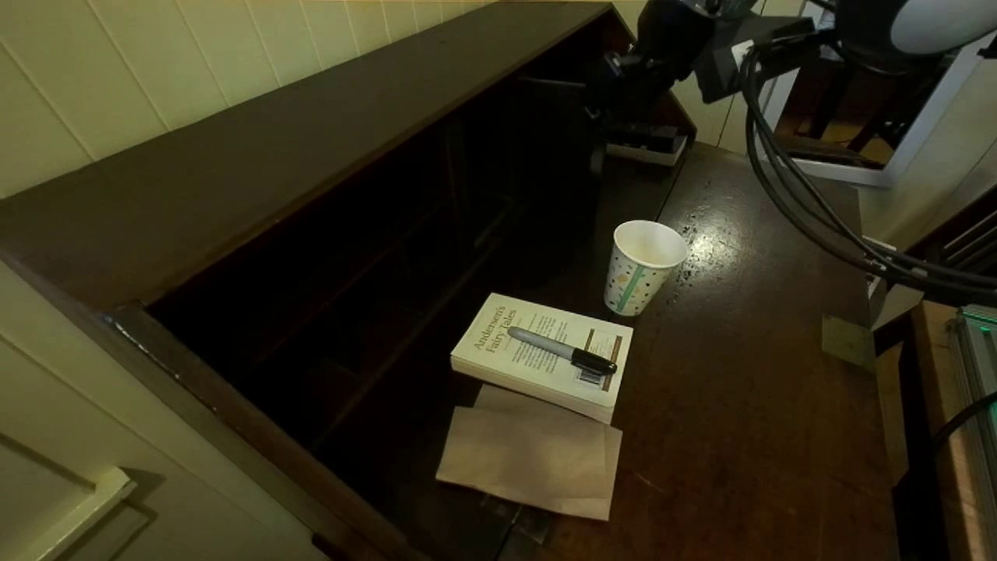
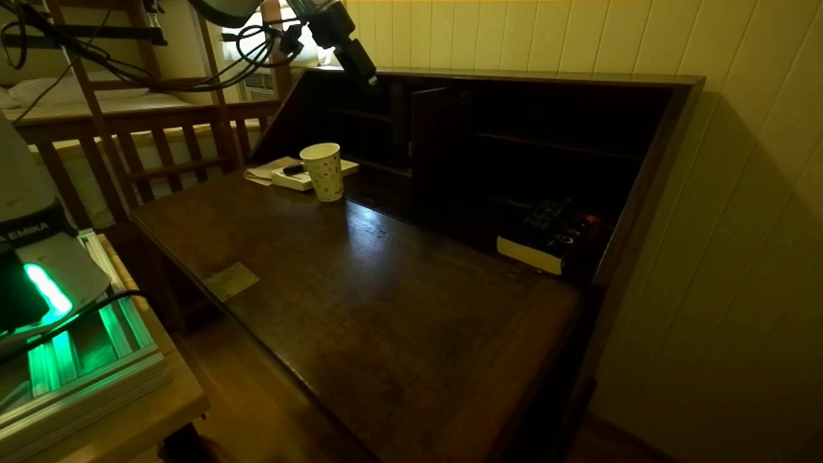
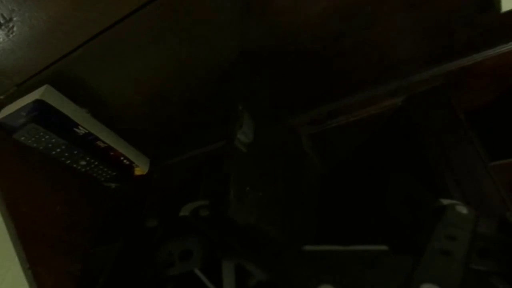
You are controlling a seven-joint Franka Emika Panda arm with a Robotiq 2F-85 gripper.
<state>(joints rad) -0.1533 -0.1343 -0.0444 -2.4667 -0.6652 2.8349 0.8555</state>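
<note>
Jaws hung wide apart near top of open cabinet door (image 2: 438,143); long axis stood upright, contact too dark to call

Glossy wood gleaming across the counter (image 2: 360,315) below the hand (image 2: 372,80), roughened in patches; well apart from it, smooth paper cup (image 1: 635,284), matt paper sheets (image 1: 526,463)!

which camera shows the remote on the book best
The wrist view: there the remote lies on the dark-covered book with its rows of buttons visible, though dim. In both exterior views it nearly merges with the dark cover, and its buttons are hard to make out.
</note>
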